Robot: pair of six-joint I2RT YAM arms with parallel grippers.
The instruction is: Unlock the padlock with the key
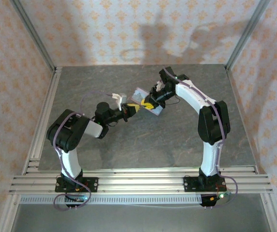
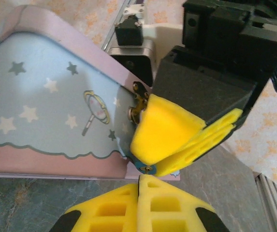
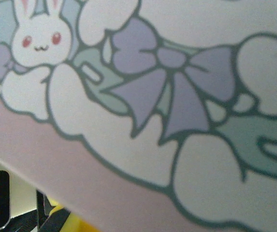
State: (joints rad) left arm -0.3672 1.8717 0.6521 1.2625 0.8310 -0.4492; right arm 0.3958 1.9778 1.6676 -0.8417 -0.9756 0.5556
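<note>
With both of my grippers drawn in on the front edge of the tin (image 2: pixel 41 106), I judge the job to be in its middle stretch: the approach is done, the turn of the lock is not. My right gripper (image 2: pixel 153 157) is closed down narrow at the tin's brass latch (image 2: pixel 138 99), and a sliver of the teal padlock (image 2: pixel 137 165) peeks out from under its lower pad, so I take it that this gripper is pinching the padlock to steady it. From that wrist I see the tin's lid pressed close, tilted across the view.

My left gripper (image 2: pixel 139 186) sits just short of the padlock, pointing straight at it, its two yellow fingers pressed flat together. Whether the key is nipped in that seam I cannot tell; it would be too thin to make out there. A small brassy glint shows on the padlock's underside, right ahead of my left fingertips, which may be the keyhole or the key's tip.

Nothing shows the shackle sprung. What is left, as I read it: seat the key fully, twist it, and free the shackle from the latch.
</note>
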